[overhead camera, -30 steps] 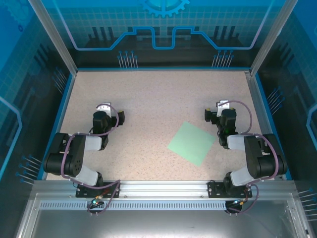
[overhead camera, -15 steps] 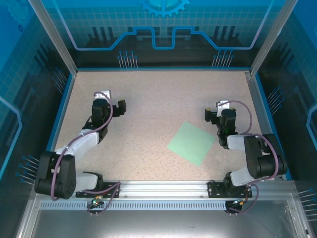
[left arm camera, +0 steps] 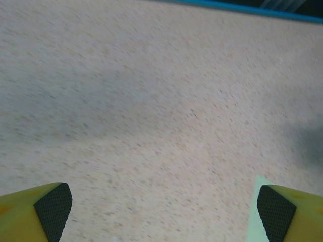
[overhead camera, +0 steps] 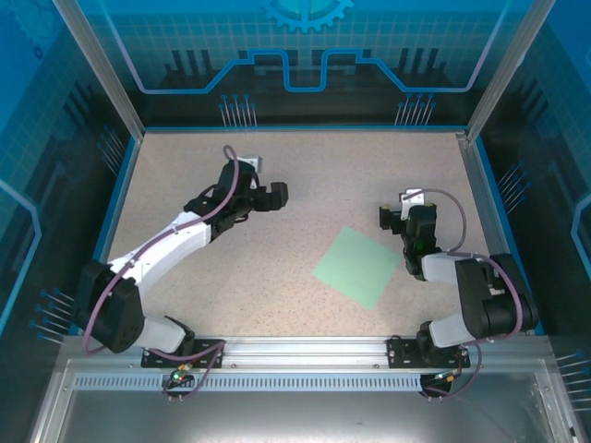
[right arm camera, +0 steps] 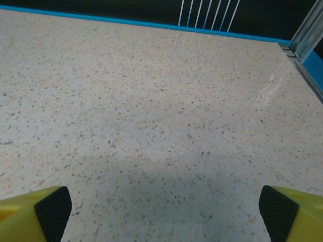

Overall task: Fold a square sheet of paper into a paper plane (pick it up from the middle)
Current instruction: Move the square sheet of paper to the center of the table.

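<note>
Mint-green square sheet of paper (overhead camera: 358, 267) near right claw (overhead camera: 387, 217), apart from left claw (overhead camera: 280, 195) | both agape, empty

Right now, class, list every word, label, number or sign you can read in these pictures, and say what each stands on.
Nothing readable.
The square sheet of paper is plain.
The back wall carries only a gear shape and blue lines.
The left wrist's white patch and the right wrist's white patch are too small to tell.

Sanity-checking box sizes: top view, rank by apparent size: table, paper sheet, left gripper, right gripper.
1. table
2. square sheet of paper
3. left gripper and right gripper: look alike, so unranked.
</note>
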Robot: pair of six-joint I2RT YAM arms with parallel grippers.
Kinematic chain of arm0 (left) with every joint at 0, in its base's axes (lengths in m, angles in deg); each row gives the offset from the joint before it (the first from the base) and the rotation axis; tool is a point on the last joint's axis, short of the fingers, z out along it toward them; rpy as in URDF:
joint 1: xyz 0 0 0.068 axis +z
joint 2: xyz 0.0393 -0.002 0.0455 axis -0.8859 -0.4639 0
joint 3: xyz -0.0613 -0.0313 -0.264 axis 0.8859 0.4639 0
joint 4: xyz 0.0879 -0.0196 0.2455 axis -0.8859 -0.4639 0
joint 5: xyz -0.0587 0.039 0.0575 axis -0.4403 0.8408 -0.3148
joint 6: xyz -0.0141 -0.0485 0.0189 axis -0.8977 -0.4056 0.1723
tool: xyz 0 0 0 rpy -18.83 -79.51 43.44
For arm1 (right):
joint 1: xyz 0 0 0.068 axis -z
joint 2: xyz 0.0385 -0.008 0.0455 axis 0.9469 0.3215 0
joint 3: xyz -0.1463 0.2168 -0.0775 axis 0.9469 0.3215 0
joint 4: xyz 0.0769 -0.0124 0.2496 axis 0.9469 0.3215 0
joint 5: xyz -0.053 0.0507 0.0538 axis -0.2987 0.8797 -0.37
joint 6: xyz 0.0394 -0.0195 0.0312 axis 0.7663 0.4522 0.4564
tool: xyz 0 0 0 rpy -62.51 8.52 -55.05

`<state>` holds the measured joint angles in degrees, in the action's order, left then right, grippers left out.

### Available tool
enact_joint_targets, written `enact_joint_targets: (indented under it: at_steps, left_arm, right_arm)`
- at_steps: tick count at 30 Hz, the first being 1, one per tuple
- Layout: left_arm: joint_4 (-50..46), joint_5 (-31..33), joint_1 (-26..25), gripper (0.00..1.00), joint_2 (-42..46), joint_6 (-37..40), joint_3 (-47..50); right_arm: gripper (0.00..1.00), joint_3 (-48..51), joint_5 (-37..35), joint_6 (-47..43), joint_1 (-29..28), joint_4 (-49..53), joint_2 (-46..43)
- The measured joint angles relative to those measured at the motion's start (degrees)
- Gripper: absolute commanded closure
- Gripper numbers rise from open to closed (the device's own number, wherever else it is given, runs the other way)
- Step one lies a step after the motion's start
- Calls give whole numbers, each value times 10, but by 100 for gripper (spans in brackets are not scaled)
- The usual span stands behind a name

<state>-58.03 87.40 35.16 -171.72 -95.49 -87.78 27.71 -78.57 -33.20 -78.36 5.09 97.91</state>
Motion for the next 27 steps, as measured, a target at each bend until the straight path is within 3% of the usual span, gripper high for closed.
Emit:
enact_joint_targets:
  at_steps: [7, 15, 21, 27]
  left_arm:
    - [-28, -53, -70, 3, -66, -16, -66]
    - [-24, -186, -159, 25, -197, -66, -152]
    - [-42, -244, -191, 34, -298, -94, -207]
    - [-71, -257, -200, 36, -379, -110, -287]
  right_arm:
    - [1, -122, -13, 44, 0, 200, -96]
    - [1, -299, 16, 190, 22, 482, -65]
    - [1, -302, 107, 295, 108, 567, -62]
    - [0, -302, 151, 337, 120, 595, -62]
